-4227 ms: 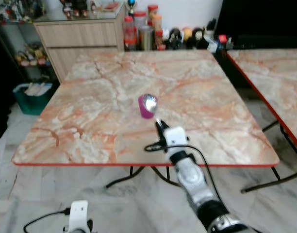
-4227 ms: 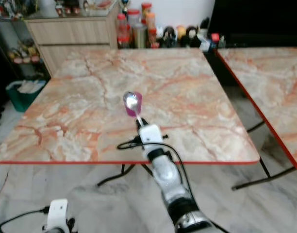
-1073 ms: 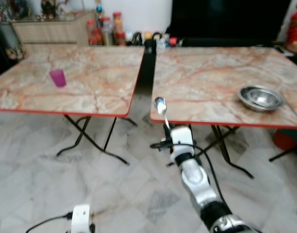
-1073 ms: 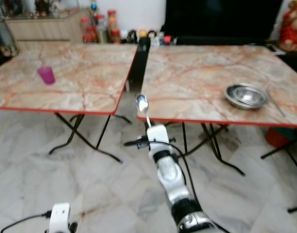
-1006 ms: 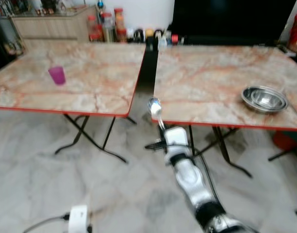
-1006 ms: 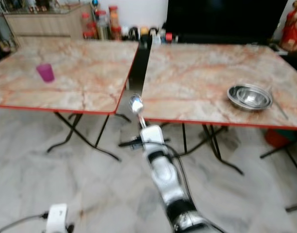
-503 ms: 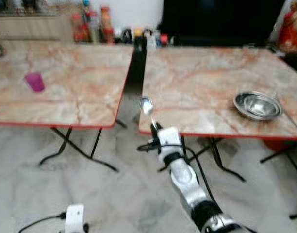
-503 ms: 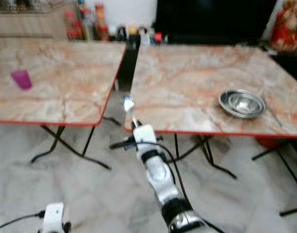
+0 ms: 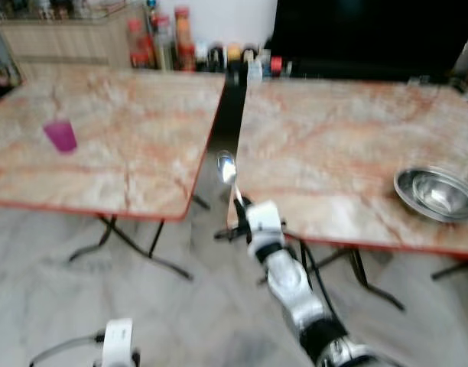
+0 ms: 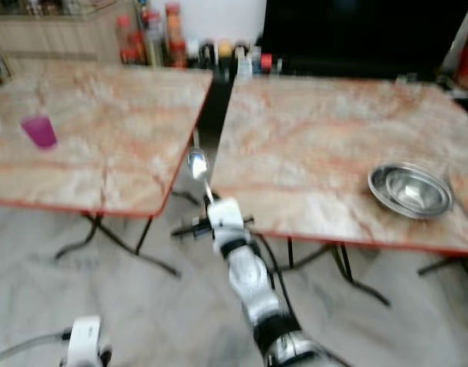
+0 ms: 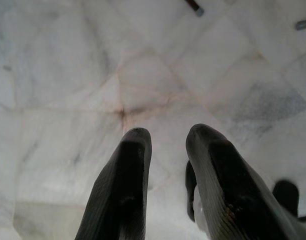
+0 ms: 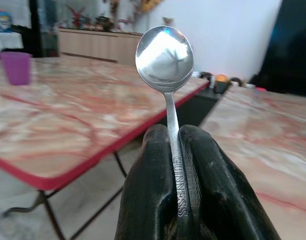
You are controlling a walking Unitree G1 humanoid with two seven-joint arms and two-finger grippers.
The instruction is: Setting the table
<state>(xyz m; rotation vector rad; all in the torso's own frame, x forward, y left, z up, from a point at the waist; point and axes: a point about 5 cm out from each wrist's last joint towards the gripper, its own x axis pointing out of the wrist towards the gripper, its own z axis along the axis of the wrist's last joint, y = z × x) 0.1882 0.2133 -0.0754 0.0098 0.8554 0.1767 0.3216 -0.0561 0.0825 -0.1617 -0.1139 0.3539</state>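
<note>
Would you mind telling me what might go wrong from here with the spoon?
The right tool pinches the spoon only low on its thin handle, bowl upright, so it may tilt or slip while walking. The bowl sits near the right table's front edge, and the spoon is level with that table's rim, so it might knock it.

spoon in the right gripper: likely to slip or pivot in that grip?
Probably stiff: the spoon looks like polished metal. Some pivot risk: the right gripper pinches only the thin handle, with the bowl standing well above the fingers. Smooth finish suggests it could slide if jolted.
</note>
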